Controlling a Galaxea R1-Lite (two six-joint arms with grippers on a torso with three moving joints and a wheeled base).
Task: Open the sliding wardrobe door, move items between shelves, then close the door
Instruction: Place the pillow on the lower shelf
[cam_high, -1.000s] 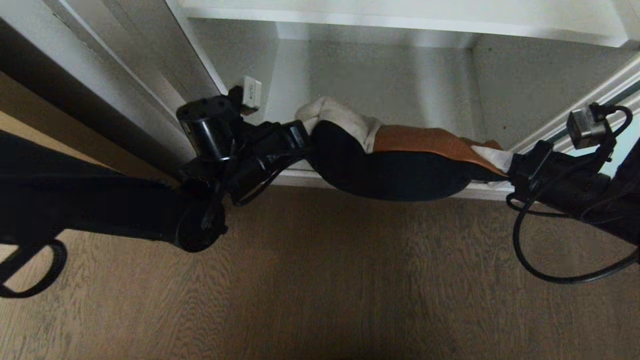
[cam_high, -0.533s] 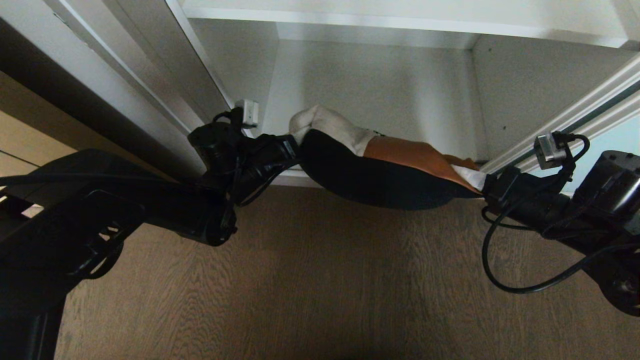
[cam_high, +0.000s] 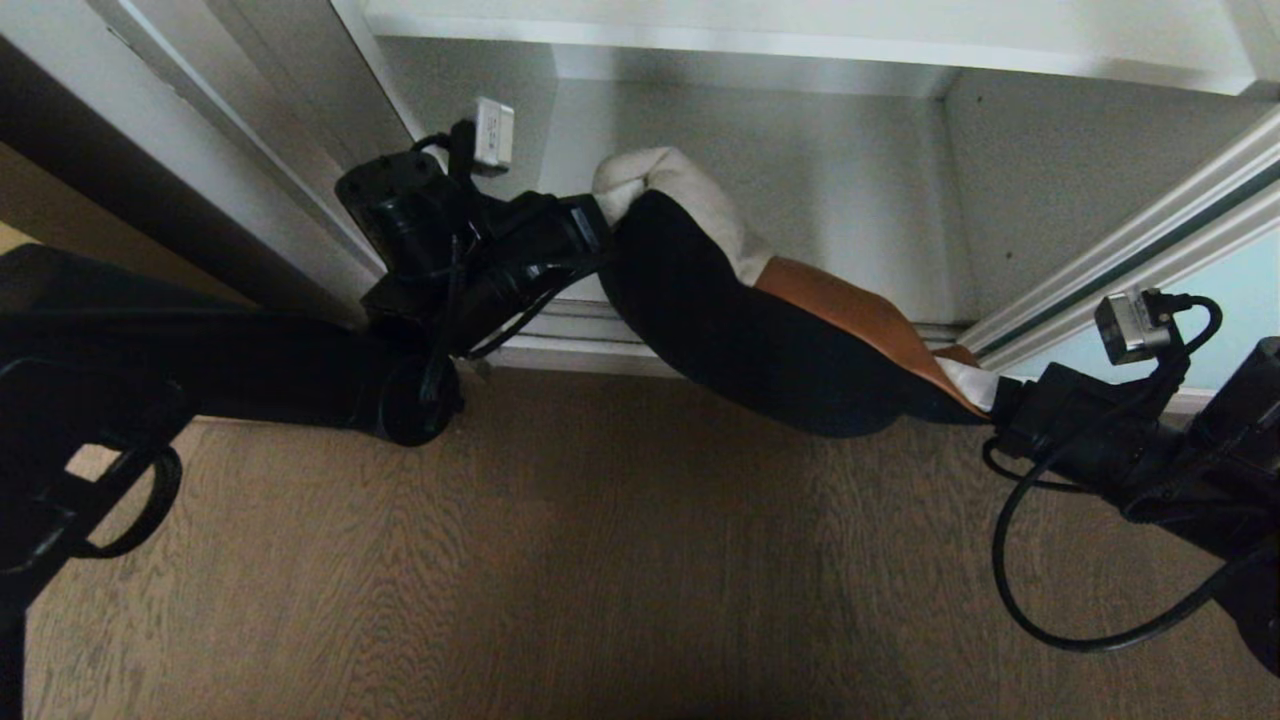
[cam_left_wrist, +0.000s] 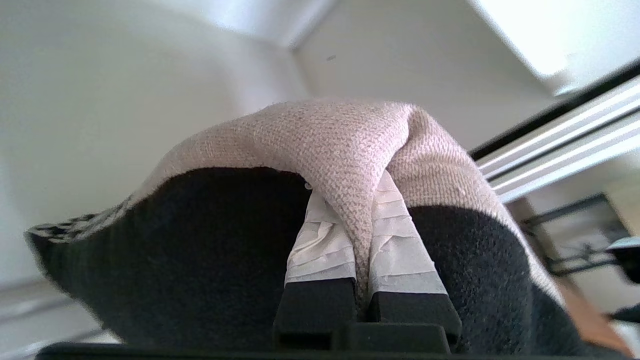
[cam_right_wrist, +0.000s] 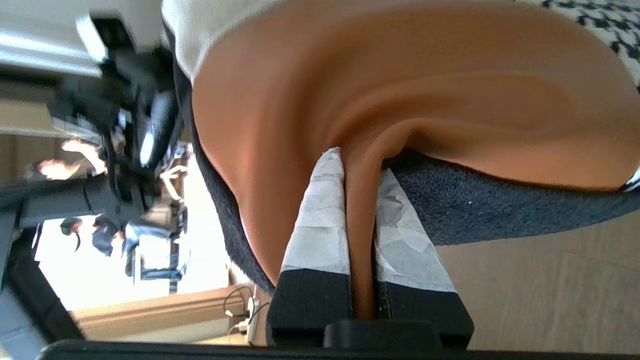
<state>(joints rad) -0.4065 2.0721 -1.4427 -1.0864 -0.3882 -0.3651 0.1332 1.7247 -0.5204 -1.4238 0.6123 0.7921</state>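
While both arms reach toward the open wardrobe, the cushion (cam_high: 760, 350) hangs slung between them above the wood-grain floor (cam_high: 620, 580), in front of the lower shelf (cam_high: 580, 345). The left gripper (cam_left_wrist: 362, 235) has its fingers (cam_left_wrist: 320, 245) clamped on the beige corner, held higher. The right gripper (cam_right_wrist: 357, 235) pinches the brown leather corner, lower, near the sliding wardrobe door (cam_high: 1235, 300).
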